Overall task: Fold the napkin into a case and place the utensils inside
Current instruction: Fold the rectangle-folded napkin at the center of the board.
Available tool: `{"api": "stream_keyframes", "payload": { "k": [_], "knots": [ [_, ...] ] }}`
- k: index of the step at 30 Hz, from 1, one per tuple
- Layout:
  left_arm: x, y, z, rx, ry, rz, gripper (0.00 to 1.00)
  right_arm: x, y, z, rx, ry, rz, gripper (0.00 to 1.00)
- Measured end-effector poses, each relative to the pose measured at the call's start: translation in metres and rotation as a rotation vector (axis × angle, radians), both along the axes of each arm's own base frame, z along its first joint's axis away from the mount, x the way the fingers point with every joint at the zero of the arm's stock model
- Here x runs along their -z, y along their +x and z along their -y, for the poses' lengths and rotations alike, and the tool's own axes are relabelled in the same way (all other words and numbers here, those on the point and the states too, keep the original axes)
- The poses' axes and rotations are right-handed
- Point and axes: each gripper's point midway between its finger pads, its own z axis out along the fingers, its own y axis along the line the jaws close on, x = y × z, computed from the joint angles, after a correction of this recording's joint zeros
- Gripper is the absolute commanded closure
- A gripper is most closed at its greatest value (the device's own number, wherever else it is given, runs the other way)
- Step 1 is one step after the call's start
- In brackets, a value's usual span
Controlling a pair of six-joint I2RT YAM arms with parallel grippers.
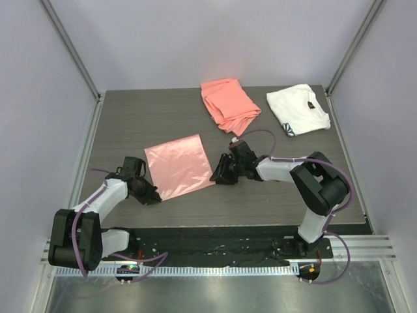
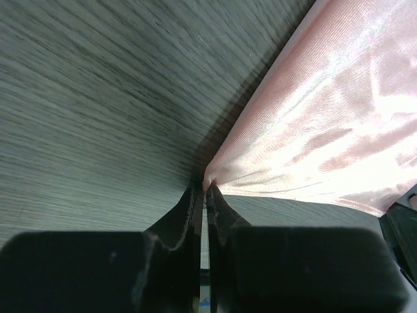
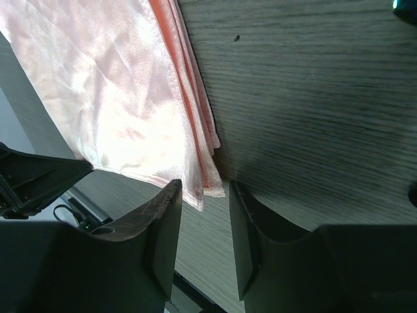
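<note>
Napkin [image 1: 179, 165] is lying flat between both grippers, left gripper [image 2: 206, 190] pinching one corner, right gripper [image 3: 204, 190] gaping apart at another.

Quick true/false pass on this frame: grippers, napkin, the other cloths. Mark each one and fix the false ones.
1. The left gripper is pinched on a corner of the napkin. True.
2. The right gripper is shut on the napkin. False: its jaws stand open, with a napkin corner at the gap between them.
3. The orange cloth lies on top of the napkin. False: it lies apart from it, farther back on the table.
4. The white cloth sits near the table's far right corner. True.
</note>
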Motion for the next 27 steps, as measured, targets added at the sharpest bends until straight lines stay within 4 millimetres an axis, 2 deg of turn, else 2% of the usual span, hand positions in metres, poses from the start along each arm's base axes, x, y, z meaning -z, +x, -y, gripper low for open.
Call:
{"api": "stream_keyframes", "payload": {
  "k": [11,17,22,23,27],
  "knots": [
    [0.000,0.000,0.001,0.001,-0.004,0.001,0.91,0.004,-0.001,-0.001,-0.007,0.005,-0.007,0.72],
    [-0.003,0.001,0.001,0.001,-0.005,0.012,0.97,0.006,-0.001,-0.001,-0.012,-0.003,-0.005,0.87],
    [-0.007,0.001,0.001,0.004,-0.008,0.022,1.00,0.007,-0.002,0.001,-0.015,-0.020,-0.005,0.94],
    [-0.009,0.002,0.001,0.005,-0.009,0.024,1.00,0.007,-0.002,0.001,-0.017,-0.026,-0.006,0.99],
    [-0.019,0.008,0.002,0.006,-0.012,0.054,1.00,0.008,-0.005,0.005,-0.024,-0.053,-0.015,0.99]
  ]
}}
